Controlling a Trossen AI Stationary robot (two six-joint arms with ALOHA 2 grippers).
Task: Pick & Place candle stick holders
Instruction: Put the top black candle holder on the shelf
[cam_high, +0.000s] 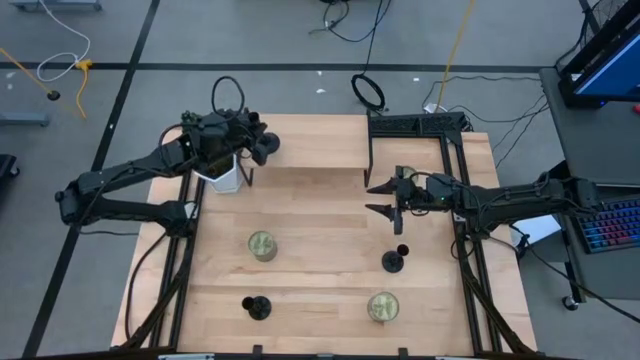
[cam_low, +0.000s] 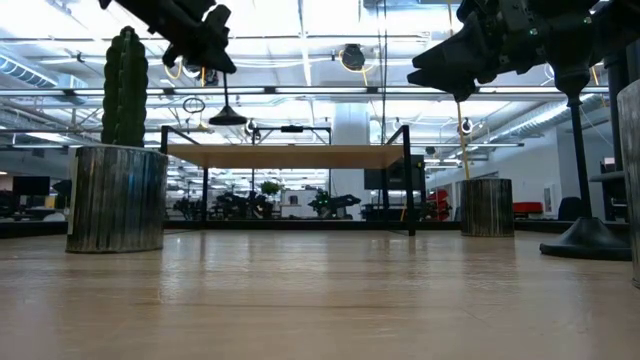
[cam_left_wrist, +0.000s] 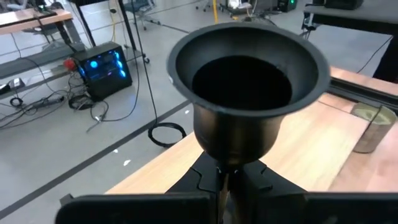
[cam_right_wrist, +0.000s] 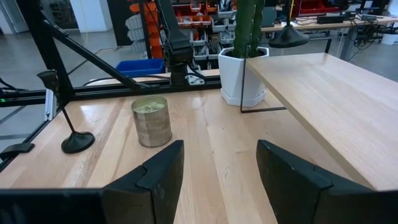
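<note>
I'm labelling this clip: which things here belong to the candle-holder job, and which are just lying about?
Job: held holder in the shut left gripper; second holder by the open right gripper; third holder, standing alone.
Lying about: left jar; right jar; potted plant.

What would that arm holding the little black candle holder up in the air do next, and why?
Probably lower it onto the raised wooden shelf. The left gripper is shut on a candle stick holder, hanging at the shelf's edge near the potted plant. The right gripper waits open.
</note>
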